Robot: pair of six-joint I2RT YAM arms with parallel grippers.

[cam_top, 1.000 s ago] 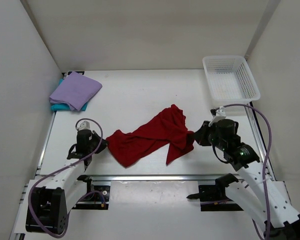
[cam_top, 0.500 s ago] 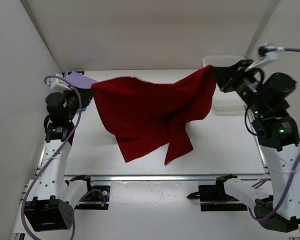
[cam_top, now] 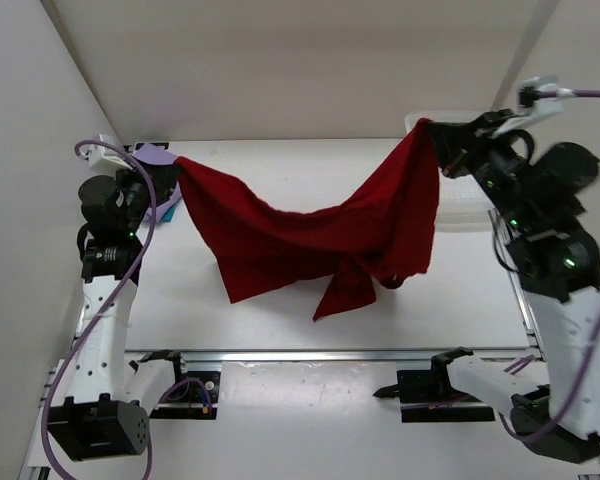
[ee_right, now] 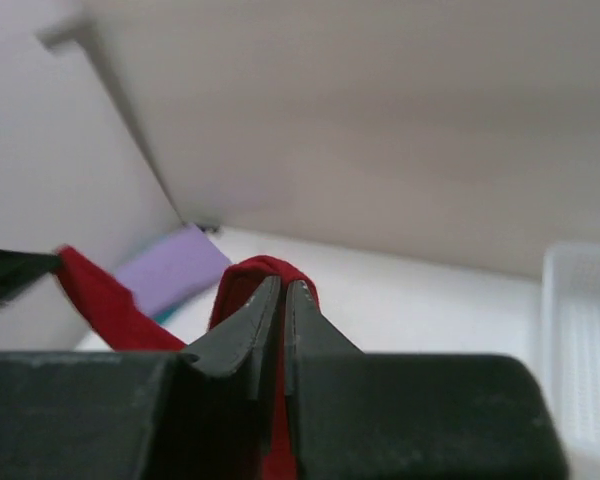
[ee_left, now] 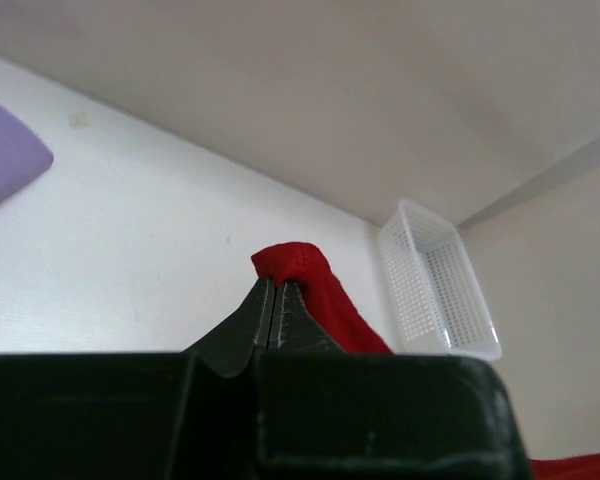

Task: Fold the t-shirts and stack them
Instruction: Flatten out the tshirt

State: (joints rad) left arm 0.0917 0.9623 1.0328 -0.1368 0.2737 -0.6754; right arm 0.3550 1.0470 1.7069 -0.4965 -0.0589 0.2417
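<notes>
The top view looks steeply down from high over the near edge and takes in the whole table (cam_top: 280,180). The left wrist view sits close behind its fingers (ee_left: 258,315) and faces low across to the basket (ee_left: 435,285). The right wrist view, likewise close behind its own fingers (ee_right: 248,325), faces the purple shirt (ee_right: 170,268). All three show the red shirt (cam_top: 300,235).
</notes>
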